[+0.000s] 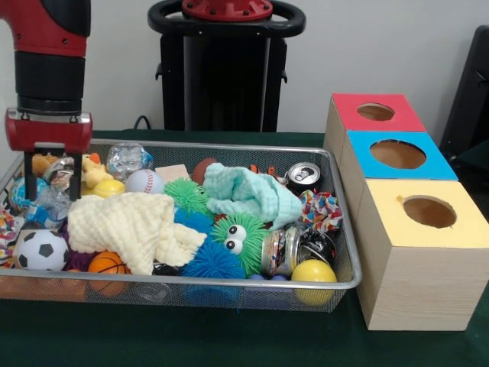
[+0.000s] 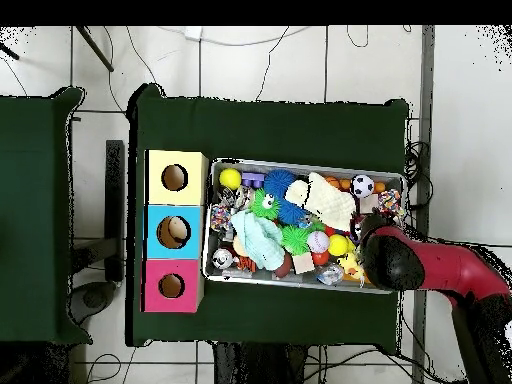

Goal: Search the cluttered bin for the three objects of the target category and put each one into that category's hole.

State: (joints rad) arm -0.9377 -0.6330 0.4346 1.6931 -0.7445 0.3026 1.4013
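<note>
We see gripper (image 1: 51,177) open, jaws astride crinkled foil wrapper (image 1: 59,172) in cluttered bin (image 1: 229,284); duck (image 1: 95,172) beside jaws risks snagging.

Silver mesh bin (image 1: 348,279), cream cloth (image 1: 134,222), mint cloth (image 1: 248,195), black-and-white ball (image 1: 41,250), seemingly orange basketball (image 1: 107,264)

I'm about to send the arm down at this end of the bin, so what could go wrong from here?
1. The gripper hangs open over tightly packed clutter; closing could catch the crinkled clear wrapper or yellow duck along with the target.
2. It is close to the cluttered bin rim at that end, so a finger may strike the wire mesh.
3. The cream cloth may hide objects.
</note>
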